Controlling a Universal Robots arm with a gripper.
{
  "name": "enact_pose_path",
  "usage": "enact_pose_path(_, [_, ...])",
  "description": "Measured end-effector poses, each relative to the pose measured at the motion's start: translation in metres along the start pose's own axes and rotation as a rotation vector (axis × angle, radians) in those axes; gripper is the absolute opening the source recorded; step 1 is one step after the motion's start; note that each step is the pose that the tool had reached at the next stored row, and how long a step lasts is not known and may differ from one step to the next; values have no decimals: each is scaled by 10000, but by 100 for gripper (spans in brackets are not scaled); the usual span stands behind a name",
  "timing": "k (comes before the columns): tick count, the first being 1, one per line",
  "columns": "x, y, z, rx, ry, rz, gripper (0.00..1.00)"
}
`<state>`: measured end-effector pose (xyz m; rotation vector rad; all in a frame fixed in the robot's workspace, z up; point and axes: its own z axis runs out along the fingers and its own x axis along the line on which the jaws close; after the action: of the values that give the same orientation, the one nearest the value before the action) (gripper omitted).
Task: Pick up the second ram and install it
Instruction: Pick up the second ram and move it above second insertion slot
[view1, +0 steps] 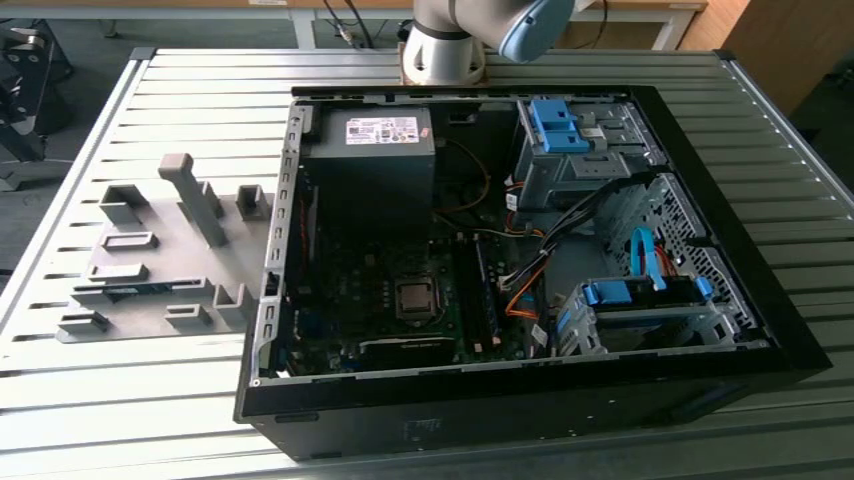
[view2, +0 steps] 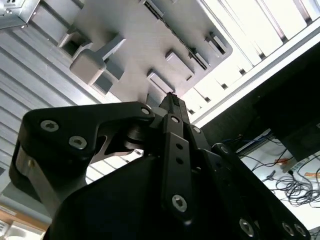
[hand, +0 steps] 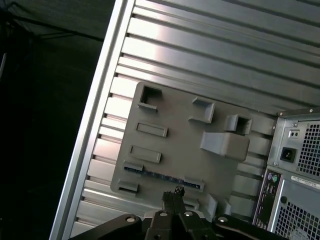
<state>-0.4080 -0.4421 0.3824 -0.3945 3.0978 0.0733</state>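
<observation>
The second ram (hand: 165, 177) is a thin blue-green strip standing on edge between two small grey blocks on the grey holder plate (hand: 175, 130). In the exterior view the second ram (view1: 134, 290) lies on the plate (view1: 147, 210) at that view's left, beside the open computer case (view1: 534, 240). My gripper (hand: 175, 192) hangs above the plate, its tips close to the ram's line in the first wrist view. In the second wrist view the gripper (view2: 172, 100) has its black fingers pressed together with nothing between them.
The case holds a black power supply (view1: 380, 150), a motherboard (view1: 400, 300), orange and blue cables and blue drive-bay latches (view1: 561, 125). Taller grey blocks (view1: 200, 195) rise from the holder plate. The arm's base (view1: 447, 50) stands behind the case on the slatted metal table (view1: 187, 80).
</observation>
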Motion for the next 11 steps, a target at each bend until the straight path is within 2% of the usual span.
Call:
enact_pose_path(7, [5,0,0,-18,35,-759,11])
enact_pose_path(11, [6,0,0,-20,40,-868,11])
